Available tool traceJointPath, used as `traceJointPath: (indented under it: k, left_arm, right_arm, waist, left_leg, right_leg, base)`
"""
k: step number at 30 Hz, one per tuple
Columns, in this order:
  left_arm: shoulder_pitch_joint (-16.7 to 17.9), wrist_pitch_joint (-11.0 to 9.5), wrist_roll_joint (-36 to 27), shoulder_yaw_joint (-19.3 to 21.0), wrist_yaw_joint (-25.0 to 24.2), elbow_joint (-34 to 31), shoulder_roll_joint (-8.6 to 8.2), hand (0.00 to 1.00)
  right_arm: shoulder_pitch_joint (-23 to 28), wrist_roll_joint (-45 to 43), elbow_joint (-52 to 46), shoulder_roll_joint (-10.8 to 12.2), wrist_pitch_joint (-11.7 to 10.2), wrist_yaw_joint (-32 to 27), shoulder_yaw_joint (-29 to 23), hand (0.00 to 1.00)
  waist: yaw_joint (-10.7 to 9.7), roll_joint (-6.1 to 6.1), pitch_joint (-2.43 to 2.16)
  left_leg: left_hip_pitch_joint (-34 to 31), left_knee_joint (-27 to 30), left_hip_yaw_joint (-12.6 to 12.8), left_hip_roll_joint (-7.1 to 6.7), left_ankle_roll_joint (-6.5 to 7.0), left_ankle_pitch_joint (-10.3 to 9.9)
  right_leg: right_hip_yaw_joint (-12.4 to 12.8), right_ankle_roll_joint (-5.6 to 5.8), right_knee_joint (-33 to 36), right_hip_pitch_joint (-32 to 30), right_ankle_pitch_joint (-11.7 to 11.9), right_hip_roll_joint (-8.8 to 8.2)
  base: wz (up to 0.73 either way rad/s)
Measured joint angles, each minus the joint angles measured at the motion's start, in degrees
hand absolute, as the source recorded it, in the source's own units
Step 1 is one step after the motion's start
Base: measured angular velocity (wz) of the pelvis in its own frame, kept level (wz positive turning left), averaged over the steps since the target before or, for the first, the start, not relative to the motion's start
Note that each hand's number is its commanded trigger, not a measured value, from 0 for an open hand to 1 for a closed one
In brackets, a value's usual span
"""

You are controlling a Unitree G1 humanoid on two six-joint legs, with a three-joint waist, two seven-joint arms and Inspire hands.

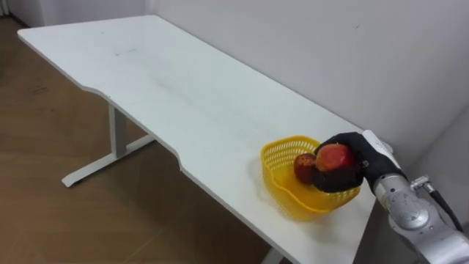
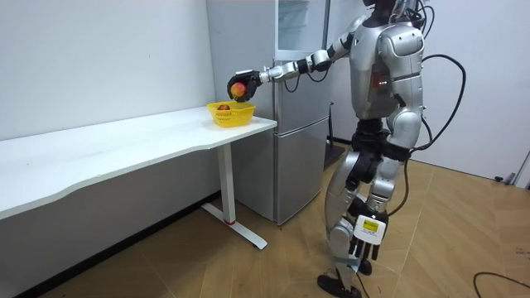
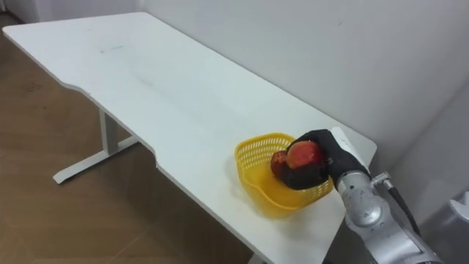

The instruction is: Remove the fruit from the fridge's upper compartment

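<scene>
The red fruit [image 1: 334,156] was clasped in the right hand [image 1: 353,167], whose dark fingers were curled round it from below and behind. In the room view the hand and fruit were above the yellow basket [image 1: 292,204], clear of its rim. A second red fruit [image 1: 303,169] lay inside the basket, just beside the held one in the eye views. The basket, with perforated walls, stood on the white worktop [image 1: 183,95] at its end, close to the corner and near the wall [image 1: 330,51].

In the room view, a grey fridge [image 2: 298,124] stood just beside that end of the worktop. The robot stood upright in front of the fridge with its right arm stretched out to the basket. The left hand [image 2: 362,246] hung at its side; its state could not be told.
</scene>
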Motion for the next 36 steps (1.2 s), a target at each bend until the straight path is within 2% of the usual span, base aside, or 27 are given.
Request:
traceJointPath:
  k: [9, 26, 36]
  left_arm:
    - [0.05, -0.07, -0.02, 0.01, 0.58, 0.01, -0.02, 0.00]
    - [0.37, 0.28, 0.00, 0.01, 0.93, -0.07, -0.09, 0.00]
    - [0.83, 0.41, -0.03, -0.02, 1.44, -0.09, -0.17, 0.00]
  right_arm:
    - [-0.05, 0.28, -0.03, 0.00, 0.00, -1.03, -0.05, 0.00]
    - [-0.14, 0.49, -0.01, -0.01, -0.01, -1.84, -0.11, 0.00]
    - [-1.56, 1.59, -0.04, -0.02, -0.01, -1.82, -0.29, 0.00]
  waist:
    - [0.22, 0.24, 0.26]
    - [0.11, 0.48, 0.40]
    - [-1.57, 0.87, 0.21]
  left_leg:
    - [-0.28, 0.41, 0.00, -0.01, 0.04, 0.02]
    - [0.00, 0.34, 0.21, 0.02, 0.05, 0.03]
    - [-0.01, 0.36, 0.29, 0.03, 0.07, 0.06]
  right_leg:
    - [-0.14, 0.03, 0.63, -0.07, 0.02, -0.06]
    - [0.02, 0.03, 0.69, -0.10, 0.02, -0.03]
    - [0.09, 0.03, 0.69, -0.09, 0.02, 0.30]
  base:
    - [0.00]
    - [0.00]
    - [0.00]
